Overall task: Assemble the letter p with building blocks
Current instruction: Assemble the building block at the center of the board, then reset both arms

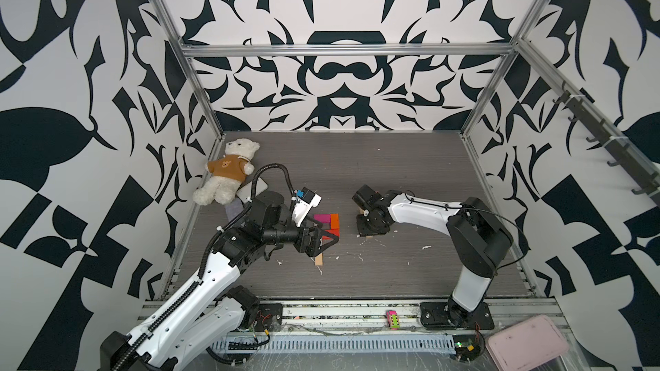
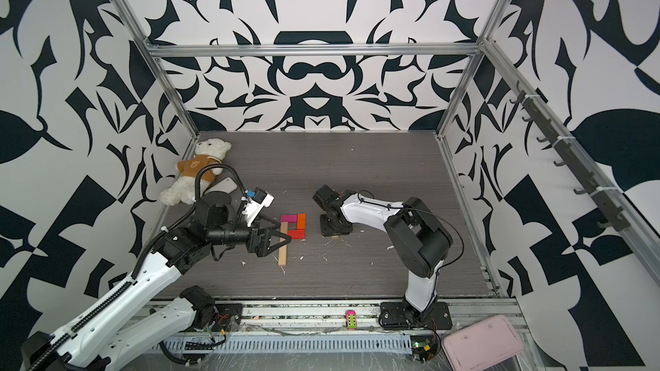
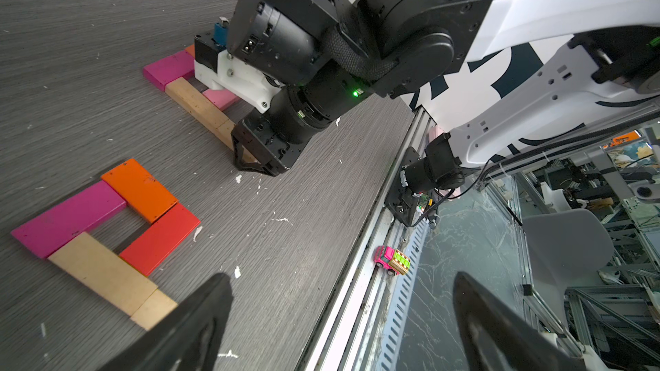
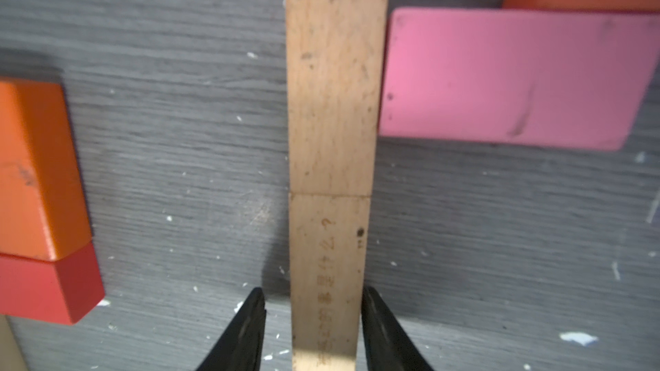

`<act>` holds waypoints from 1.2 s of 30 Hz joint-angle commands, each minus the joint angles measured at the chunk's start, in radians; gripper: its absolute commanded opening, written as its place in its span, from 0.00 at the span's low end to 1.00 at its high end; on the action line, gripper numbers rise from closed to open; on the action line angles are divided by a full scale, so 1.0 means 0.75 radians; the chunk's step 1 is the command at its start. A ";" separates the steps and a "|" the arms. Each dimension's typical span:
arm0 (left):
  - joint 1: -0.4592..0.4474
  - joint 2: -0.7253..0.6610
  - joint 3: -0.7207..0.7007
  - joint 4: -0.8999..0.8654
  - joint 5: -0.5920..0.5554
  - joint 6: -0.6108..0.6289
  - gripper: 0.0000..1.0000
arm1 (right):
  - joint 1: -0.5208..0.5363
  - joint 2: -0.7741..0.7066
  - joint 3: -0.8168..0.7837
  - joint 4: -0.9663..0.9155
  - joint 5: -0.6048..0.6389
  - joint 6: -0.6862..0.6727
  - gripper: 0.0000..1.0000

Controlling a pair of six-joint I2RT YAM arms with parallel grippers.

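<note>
Several building blocks lie flat in two groups. In the nearer group a magenta (image 3: 68,219), an orange (image 3: 139,190), a red (image 3: 160,240) and two tan bars (image 3: 100,273) form a loop with a stem, seen in both top views (image 1: 334,221) (image 2: 301,221). My left gripper (image 3: 341,280) hangs wide open and empty beside it (image 1: 326,231). My right gripper (image 4: 313,290) points down over the second group (image 3: 246,165). Its fingers straddle a tan bar (image 4: 328,262) lying on the table, with a gap on one side. A light pink block (image 4: 518,76) lies beside it.
A teddy bear (image 1: 228,169) and a white phone (image 1: 251,189) lie at the back left by the wall. A pink-and-green toy car (image 1: 391,319) sits on the front rail. A pale pink tray (image 1: 526,342) lies at the front right. White flecks dot the grey table.
</note>
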 commanded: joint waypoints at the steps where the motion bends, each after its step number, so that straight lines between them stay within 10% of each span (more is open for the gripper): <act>1: -0.002 0.002 -0.008 -0.003 0.003 0.004 0.99 | -0.019 0.042 -0.002 -0.051 0.075 0.026 0.47; 31: -0.001 -0.004 -0.013 -0.002 -0.042 0.026 0.99 | -0.219 -0.294 0.291 -0.035 -0.064 -0.156 0.76; 36: 0.000 0.015 -0.011 0.017 -0.081 0.030 0.99 | -0.305 -0.370 0.251 0.119 -0.152 -0.154 0.95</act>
